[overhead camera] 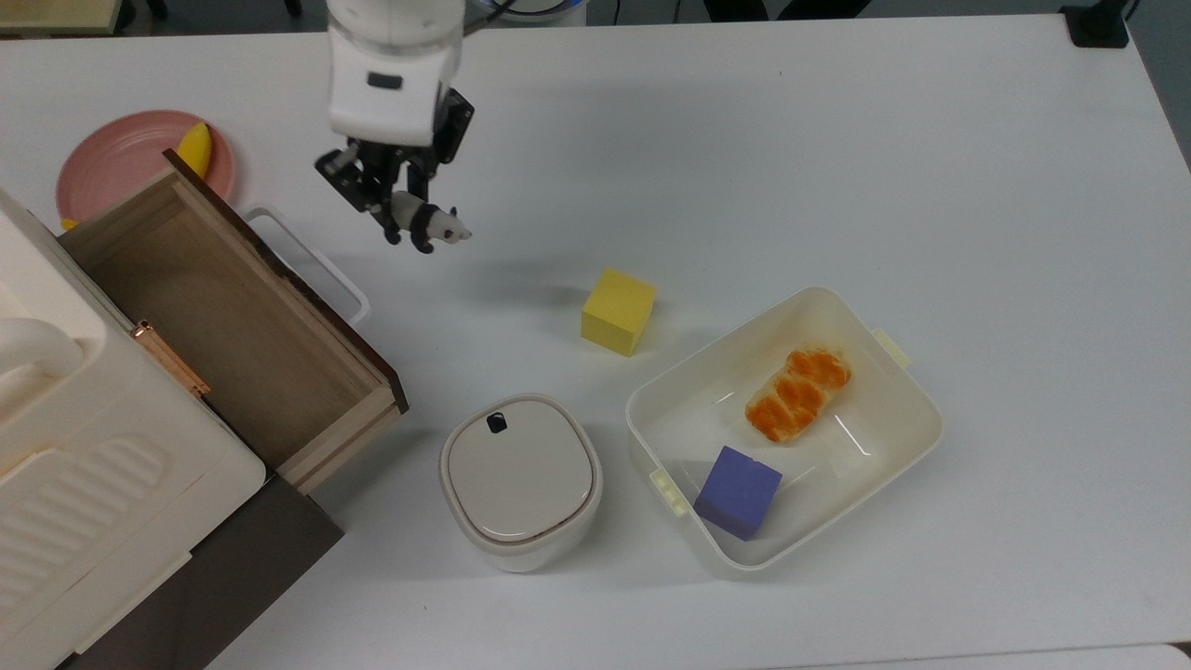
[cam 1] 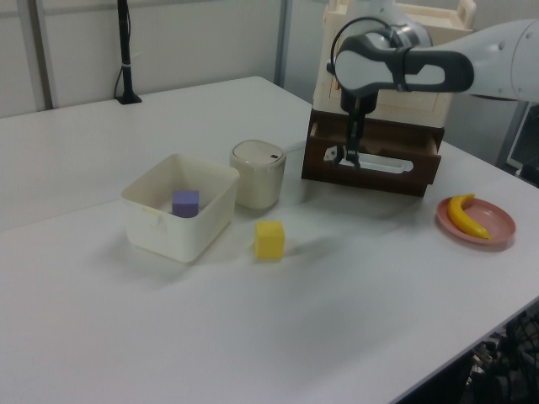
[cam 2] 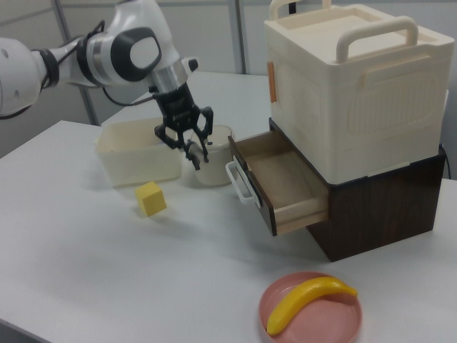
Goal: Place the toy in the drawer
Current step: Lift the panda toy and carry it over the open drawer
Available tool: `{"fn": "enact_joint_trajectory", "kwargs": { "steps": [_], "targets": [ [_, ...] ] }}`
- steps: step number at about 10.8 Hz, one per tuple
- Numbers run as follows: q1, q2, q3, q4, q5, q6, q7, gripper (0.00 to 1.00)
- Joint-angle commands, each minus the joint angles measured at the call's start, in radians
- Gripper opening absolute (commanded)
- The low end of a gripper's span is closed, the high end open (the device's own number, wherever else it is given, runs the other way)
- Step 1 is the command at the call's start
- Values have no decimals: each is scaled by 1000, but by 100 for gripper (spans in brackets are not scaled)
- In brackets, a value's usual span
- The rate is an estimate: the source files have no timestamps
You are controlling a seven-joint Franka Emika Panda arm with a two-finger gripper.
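Note:
The toy is a tiny black-and-white panda, held in the air with my gripper shut on it. It hangs above the table just to the top view's right of the drawer's white loop handle. The drawer is light wood with a dark front panel and stands pulled open, nothing inside it. In the left view the toy hangs before the drawer front. In the right view my gripper holds the toy to the left of the drawer.
A yellow cube sits on the table. A white tub holds a purple cube and an orange pastry. A lidded cream pot stands near the drawer corner. A pink plate carries a banana. A cream case sits above the drawer.

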Motion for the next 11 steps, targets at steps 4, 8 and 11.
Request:
{"fn": "enact_joint_trajectory", "kwargs": {
  "steps": [4, 8, 11],
  "targets": [
    [-57, 12, -113, 125, -36, 21, 13, 19],
    [-129, 88, -132, 117, -39, 228, 12, 26],
    [-128, 138, -132, 102, -48, 256, 16, 29]
  ]
}}
